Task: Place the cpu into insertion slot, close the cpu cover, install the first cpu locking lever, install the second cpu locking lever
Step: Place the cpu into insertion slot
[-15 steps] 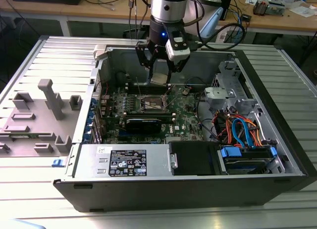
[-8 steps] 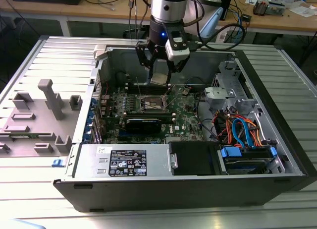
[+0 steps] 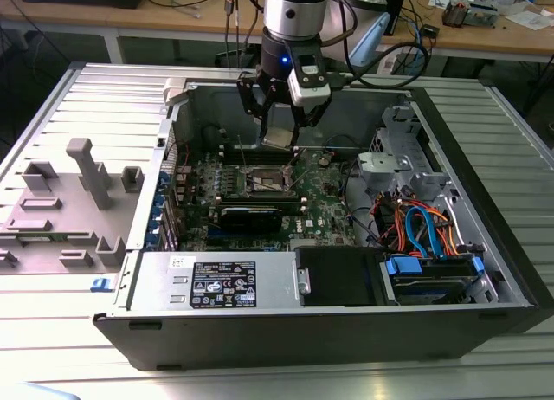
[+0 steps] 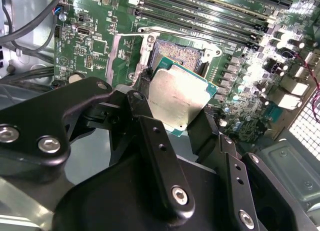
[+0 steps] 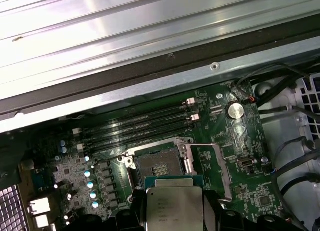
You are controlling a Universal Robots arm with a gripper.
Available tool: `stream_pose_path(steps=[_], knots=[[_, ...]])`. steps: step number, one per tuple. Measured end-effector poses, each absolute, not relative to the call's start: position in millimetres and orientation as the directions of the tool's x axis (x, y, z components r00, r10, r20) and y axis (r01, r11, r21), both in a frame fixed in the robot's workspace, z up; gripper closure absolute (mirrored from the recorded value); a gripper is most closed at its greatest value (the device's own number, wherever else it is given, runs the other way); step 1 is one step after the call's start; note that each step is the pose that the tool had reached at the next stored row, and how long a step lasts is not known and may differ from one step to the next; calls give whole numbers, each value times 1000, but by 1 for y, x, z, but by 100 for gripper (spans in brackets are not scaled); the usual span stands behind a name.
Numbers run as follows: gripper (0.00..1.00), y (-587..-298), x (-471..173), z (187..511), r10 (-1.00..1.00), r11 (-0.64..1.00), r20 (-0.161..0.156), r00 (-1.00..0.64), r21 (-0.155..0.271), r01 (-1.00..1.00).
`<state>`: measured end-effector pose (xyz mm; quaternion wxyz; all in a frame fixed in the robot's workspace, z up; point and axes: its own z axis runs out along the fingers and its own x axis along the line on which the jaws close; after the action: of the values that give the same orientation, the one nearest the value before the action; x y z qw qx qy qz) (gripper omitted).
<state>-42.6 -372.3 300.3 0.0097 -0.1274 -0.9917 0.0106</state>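
Your ribbed metal table (image 3: pixel 52 97) carries the open computer case (image 3: pixel 346 335), which lies on its side with the green motherboard (image 3: pixel 327 205) facing up. Your gripper (image 3: pixel 280 140) hangs inside the case above the board, near its back wall. Its black fingers (image 4: pixel 150 141) are clamped on opposite edges of the cpu (image 4: pixel 177 98), so it is gripping the chip. Below it you see the long black memory slots (image 5: pixel 140 128). Just beside them is the insertion slot (image 5: pixel 159 166), with its contact field exposed. The cpu cover (image 4: pixel 146 56) is flipped open to one side of the slot. The cpu is in the air with its metal top showing, tilted in the exterior view, not seated in the slot.
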Motion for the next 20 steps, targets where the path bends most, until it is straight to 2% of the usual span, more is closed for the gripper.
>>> stream_pose_path(steps=[20], knots=[[45, -373, -43, 300, 287, 958, 16, -958, -23, 287]])
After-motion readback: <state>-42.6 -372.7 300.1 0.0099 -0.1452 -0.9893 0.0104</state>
